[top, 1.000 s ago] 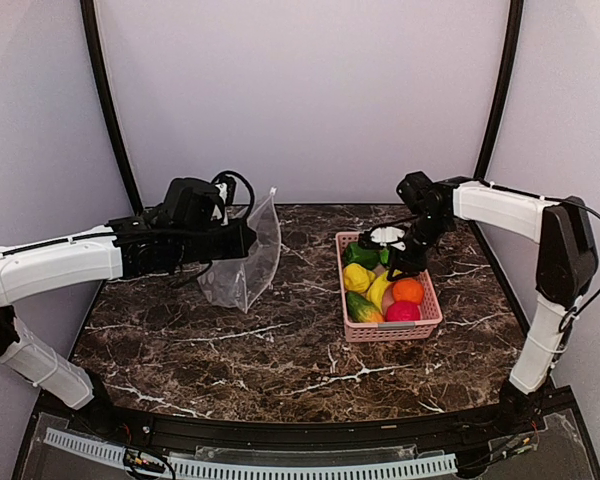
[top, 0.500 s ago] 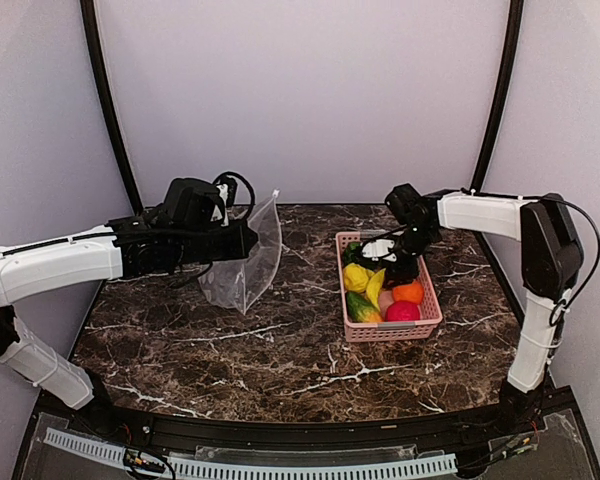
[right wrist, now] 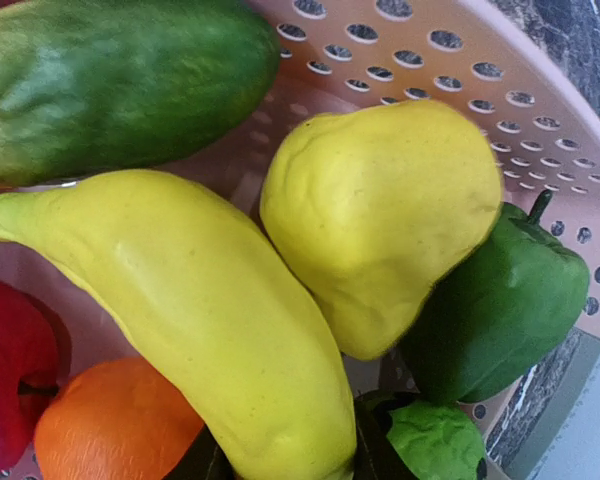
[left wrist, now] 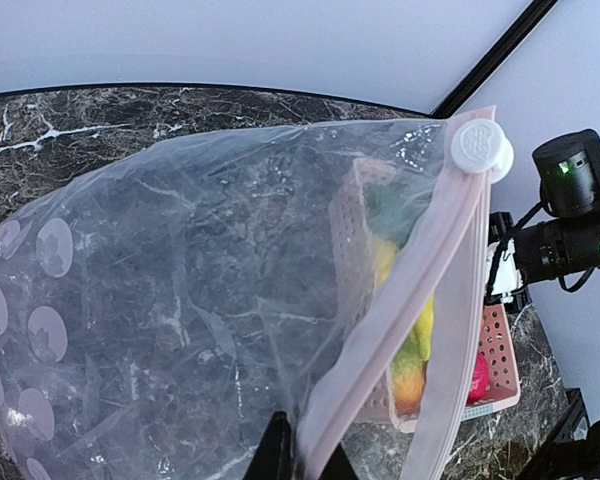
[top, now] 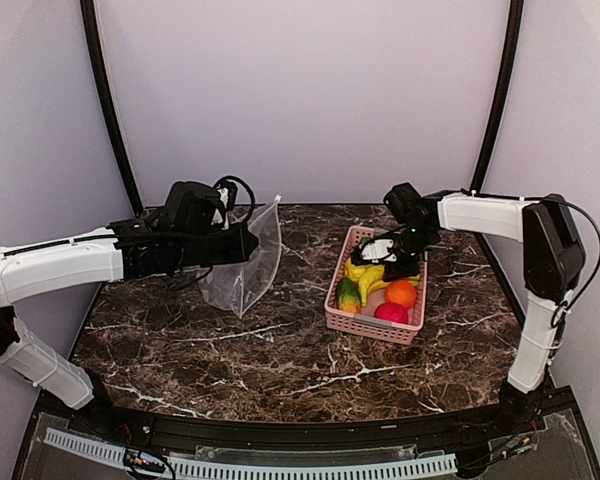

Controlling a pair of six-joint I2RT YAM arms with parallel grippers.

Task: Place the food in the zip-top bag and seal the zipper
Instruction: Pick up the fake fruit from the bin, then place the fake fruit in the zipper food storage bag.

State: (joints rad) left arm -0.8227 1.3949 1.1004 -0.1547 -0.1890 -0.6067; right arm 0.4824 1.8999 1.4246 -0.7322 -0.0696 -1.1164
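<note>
Left hand point(top: 242, 243) was clamped on the zipper point(left wrist: 410, 300) edge of the zip-top bag point(top: 255, 265), which was held up over the far-left part of the desk point(top: 230, 350). Right hand point(top: 378, 262) was closed narrow on the banana point(right wrist: 210, 320) inside the pink basket point(top: 375, 330) on the right. Yellow pepper point(right wrist: 380, 210), green pepper point(right wrist: 500, 300), orange point(right wrist: 110, 420) and red ball point(right wrist: 10, 370) were packed around it in the basket.

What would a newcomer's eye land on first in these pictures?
Brightest is the pink basket right of centre on the marble table, heaped with toy food, the right arm's fingers flanking its yellow banana. On the left, the left arm's fingers pinch a clear dotted zip-top bag, holding it up.
</note>
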